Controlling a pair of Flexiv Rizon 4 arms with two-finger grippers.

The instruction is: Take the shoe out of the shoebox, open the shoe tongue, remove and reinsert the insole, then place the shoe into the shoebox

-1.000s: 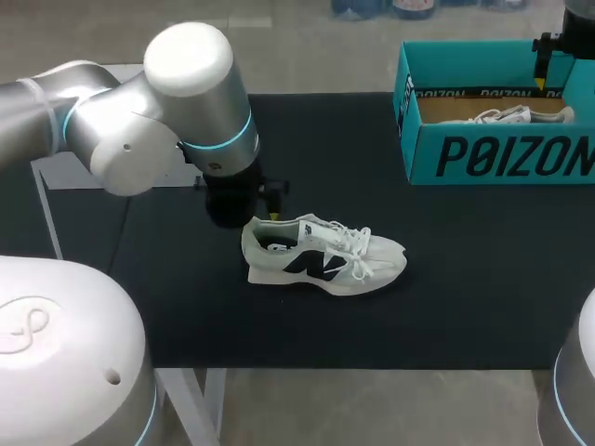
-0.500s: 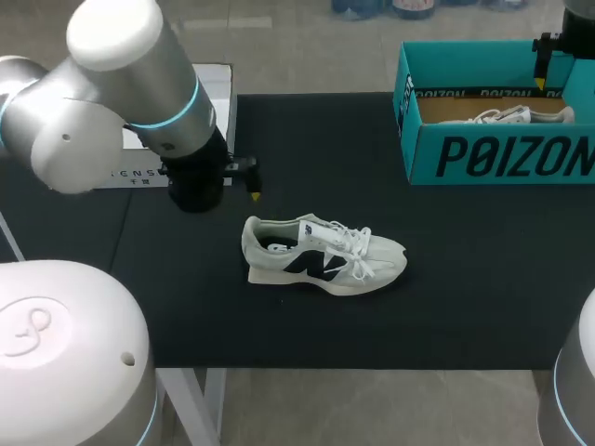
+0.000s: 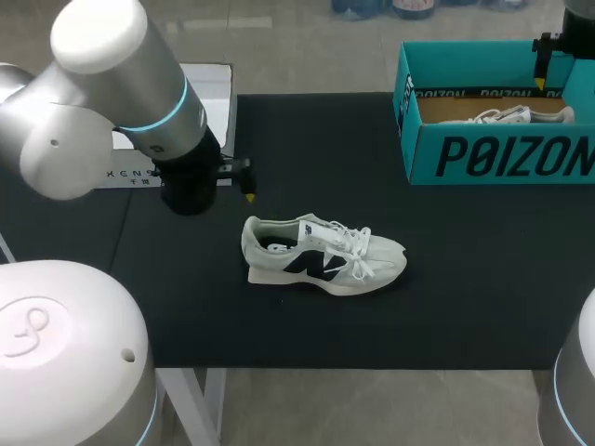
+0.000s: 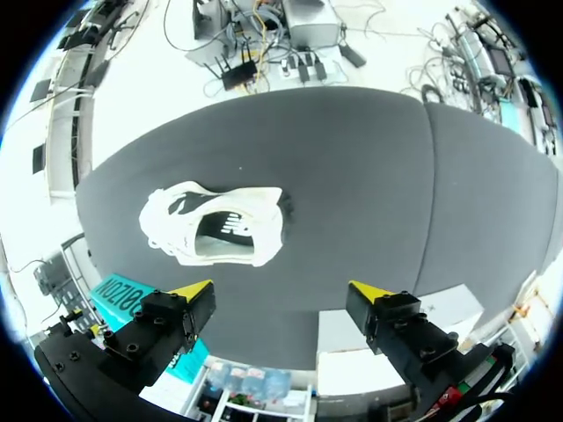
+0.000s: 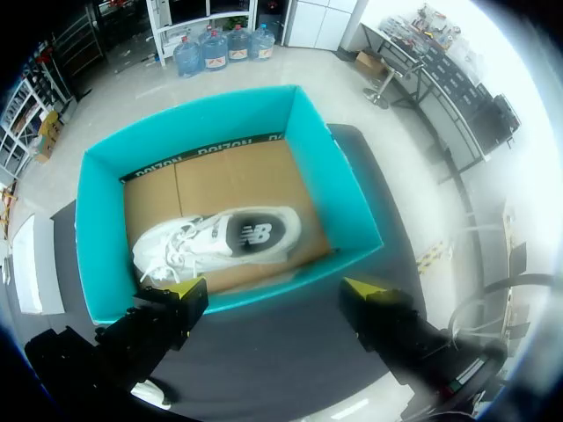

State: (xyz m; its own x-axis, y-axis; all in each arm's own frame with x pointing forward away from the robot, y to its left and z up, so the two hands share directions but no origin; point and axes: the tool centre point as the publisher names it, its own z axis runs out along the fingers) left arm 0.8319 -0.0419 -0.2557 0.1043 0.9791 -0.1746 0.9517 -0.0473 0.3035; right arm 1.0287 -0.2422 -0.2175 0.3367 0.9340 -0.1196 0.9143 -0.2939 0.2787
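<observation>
A white sneaker with a dark logo (image 3: pixel 325 255) stands upright on the black mat (image 3: pixel 372 167), toe to the right. My left gripper (image 3: pixel 245 184) hangs above and left of its heel, touching nothing. In the left wrist view the sneaker (image 4: pixel 215 224) lies ahead of the open left gripper (image 4: pixel 281 294), its opening facing the camera. The teal shoebox (image 3: pixel 423 139) stands at the back right with a second white sneaker (image 3: pixel 493 115) inside. My right gripper (image 5: pixel 273 286) hovers open over the shoebox (image 5: pixel 101 237), above that sneaker (image 5: pixel 220 242).
A white flat box (image 3: pixel 209 84) lies at the back left, beside the mat's edge and partly behind my left arm. Open mat stretches in front of and to the right of the sneaker.
My left arm has pulled up and away to the left from the sneaker's heel, and its fingers have spread wider. The sneaker lies where it was. The right arm has not moved.
</observation>
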